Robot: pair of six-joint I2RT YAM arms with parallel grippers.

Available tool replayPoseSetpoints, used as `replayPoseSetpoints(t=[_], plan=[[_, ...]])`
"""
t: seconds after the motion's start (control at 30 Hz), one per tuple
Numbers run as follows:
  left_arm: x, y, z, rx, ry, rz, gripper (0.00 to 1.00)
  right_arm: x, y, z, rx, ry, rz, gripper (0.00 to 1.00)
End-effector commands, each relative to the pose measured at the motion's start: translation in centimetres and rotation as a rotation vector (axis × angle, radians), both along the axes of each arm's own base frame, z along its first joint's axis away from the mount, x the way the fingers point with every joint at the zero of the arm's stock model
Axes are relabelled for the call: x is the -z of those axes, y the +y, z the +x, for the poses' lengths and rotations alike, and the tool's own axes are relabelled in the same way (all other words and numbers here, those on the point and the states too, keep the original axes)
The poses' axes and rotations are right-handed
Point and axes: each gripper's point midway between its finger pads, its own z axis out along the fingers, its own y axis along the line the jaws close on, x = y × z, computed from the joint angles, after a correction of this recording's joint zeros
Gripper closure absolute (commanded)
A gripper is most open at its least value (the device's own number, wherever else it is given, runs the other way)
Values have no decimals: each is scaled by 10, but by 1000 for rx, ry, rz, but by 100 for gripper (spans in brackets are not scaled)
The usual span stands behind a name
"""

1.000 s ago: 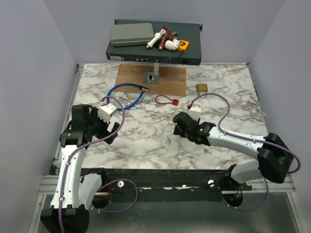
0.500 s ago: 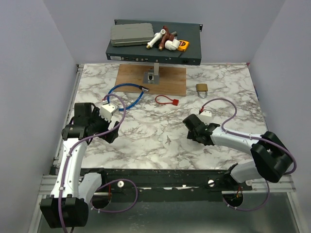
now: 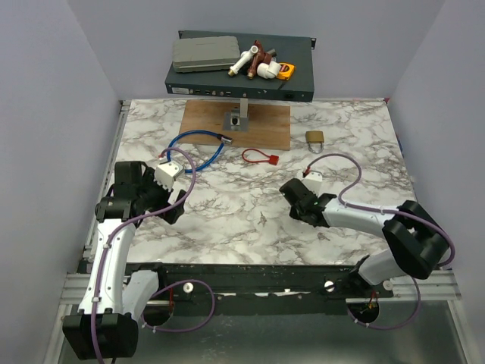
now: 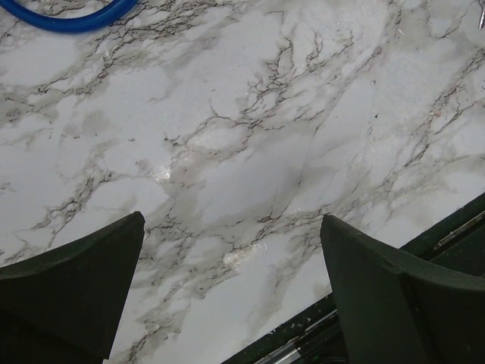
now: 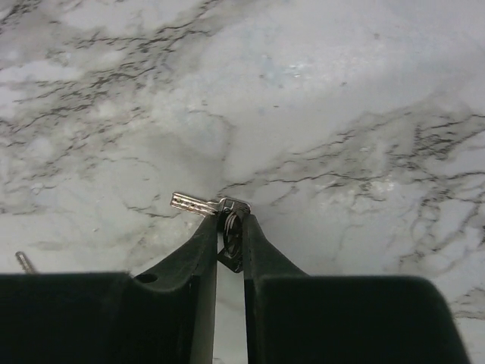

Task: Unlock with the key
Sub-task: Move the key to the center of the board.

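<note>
We grip the key [image 5: 195, 202] head in right tool [image 5: 229, 220], left tool [image 4: 231, 227] gaping; keep blade level toward padlock [image 3: 316, 137] at one o'clock.

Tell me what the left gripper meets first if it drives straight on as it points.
Probably the bare marble table: the left gripper, fingers open, tilts down at it with nothing between. The blue cable lies off to one side.
</note>
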Motion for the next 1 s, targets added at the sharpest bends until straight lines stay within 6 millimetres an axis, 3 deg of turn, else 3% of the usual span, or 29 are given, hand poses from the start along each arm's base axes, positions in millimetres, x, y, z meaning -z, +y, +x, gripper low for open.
replayPoseSetpoints(t=[0.0, 0.17, 0.3, 0.4, 0.53, 0.63, 0.97], plan=[[-10, 0, 3, 4, -36, 0, 1, 14, 51, -16, -90, 86, 119, 91], [-8, 0, 2, 4, -32, 4, 2, 3, 81, 0, -117, 65, 149, 88], [-5, 2, 1, 5, -33, 18, 2, -14, 85, 11, -122, 22, 143, 59], [-1, 2, 1, 6, -33, 19, 2, -34, 78, 23, -113, -45, 120, 45], [0, 4, 15, -8, -26, 29, 1, -56, 58, 57, -57, -100, 122, 37], [1, 9, 36, -25, -50, 93, 2, -66, 38, 90, 6, -152, 96, 34], [19, -2, 120, 0, -53, 302, 2, -71, -44, 190, 280, -266, 101, 33]])
